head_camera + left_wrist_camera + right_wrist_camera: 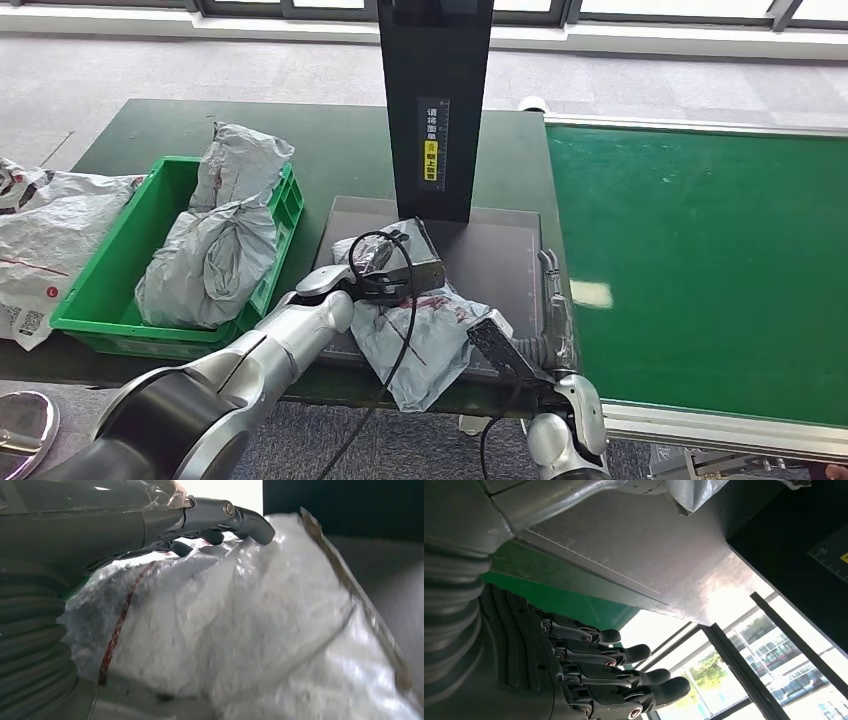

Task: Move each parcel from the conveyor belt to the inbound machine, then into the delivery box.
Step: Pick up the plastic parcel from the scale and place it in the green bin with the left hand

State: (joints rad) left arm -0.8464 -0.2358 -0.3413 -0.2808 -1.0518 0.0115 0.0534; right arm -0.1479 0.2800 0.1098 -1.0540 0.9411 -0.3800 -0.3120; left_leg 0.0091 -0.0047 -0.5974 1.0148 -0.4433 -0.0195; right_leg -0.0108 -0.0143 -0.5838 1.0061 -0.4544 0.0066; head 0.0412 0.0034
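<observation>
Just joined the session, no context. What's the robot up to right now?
The left robot hand rests on a grey parcel lying on the inbound machine's platform, under its black column. Whether it is actually gripping is hard to tell. The right robot hand sits open beside the platform's edge, holding nothing. The green delivery box on the left already holds grey parcels, and the visible stretch of conveyor belt has none on it.

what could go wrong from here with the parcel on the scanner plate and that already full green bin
The parcel overhangs the inbound machine's plate toward the robot, so a weak hold by the left hand might let the slick bag slide off. A black cable crosses the bag and could snag during a lift. The green box already holds bulky grey parcels; another may sit high and spill.
</observation>
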